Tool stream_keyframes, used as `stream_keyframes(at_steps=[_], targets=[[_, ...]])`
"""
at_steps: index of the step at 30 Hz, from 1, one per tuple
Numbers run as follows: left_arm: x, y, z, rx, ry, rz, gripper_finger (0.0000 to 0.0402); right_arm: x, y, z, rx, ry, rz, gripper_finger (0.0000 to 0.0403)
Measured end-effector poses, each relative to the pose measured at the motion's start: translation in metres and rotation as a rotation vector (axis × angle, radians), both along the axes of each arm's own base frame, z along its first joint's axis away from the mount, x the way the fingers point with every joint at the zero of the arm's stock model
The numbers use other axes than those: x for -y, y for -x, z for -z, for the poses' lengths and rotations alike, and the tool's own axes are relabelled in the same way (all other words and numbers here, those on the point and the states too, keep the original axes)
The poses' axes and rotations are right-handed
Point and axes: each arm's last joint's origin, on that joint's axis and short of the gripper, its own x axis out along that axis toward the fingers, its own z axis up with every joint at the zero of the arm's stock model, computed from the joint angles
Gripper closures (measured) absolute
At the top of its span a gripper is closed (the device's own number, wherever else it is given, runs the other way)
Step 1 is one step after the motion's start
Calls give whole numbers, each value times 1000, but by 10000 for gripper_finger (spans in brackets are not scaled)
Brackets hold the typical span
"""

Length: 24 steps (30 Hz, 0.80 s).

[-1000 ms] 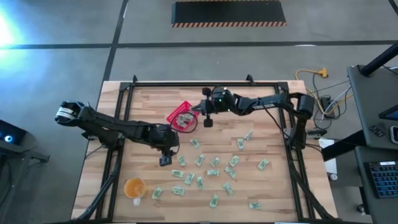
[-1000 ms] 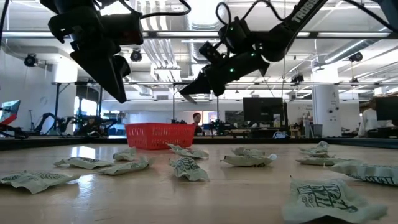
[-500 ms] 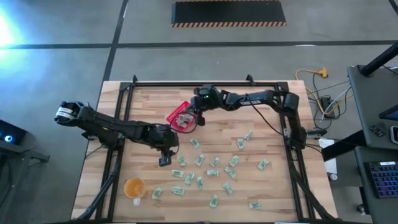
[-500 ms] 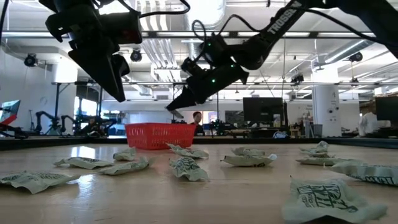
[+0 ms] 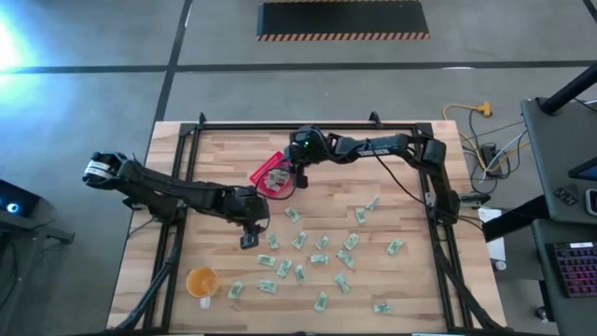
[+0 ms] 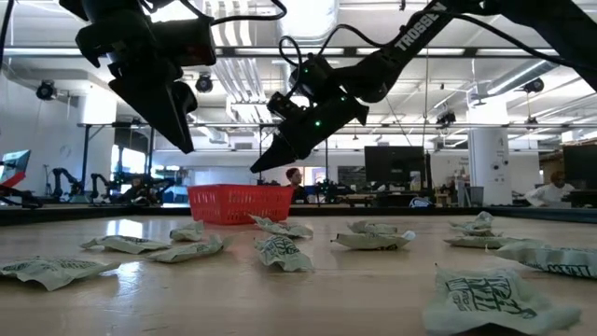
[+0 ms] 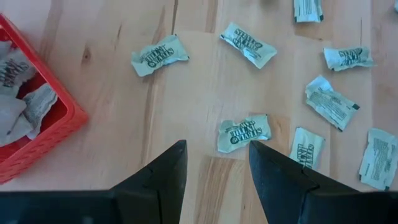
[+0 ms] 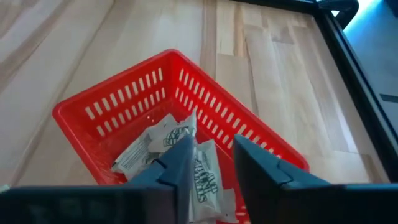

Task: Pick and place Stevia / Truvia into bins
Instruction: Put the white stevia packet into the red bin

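The right gripper [image 8: 210, 163] hangs above the red basket [image 5: 274, 177], which stands near the far edge of the table [image 5: 401, 285], a little left of the middle. Its jaws are slightly apart with a packet [image 8: 203, 177] between them, but I cannot tell whether they grip it. The basket already holds several packets.

To do the drop well, I think the gripper should open fully while centred over the basket, not over its wall, so the packet falls inside.

The left gripper [image 7: 216, 163] hovers with jaws apart above a loose packet [image 7: 244, 132] toward the middle of the table. Many packets [image 5: 321, 259] lie scattered toward the near edge. An orange cup [image 5: 201, 281] stands at the near left corner. The far right side offers free room.
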Motion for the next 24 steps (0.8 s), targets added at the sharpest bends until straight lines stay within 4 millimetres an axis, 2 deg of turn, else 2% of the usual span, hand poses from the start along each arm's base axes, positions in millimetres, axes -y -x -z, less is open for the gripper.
stream_keyframes(at_steps=[6,13,24], targets=[[0,1,16,49,-10,12,246,-7,14,-23,-68,27,-56,247],[-1,7,32,39,3,-4,246,-27,49,-49,-133,-95,-229,240],[-3,13,55,135,26,-11,246,-54,114,-43,-175,-85,-293,257]])
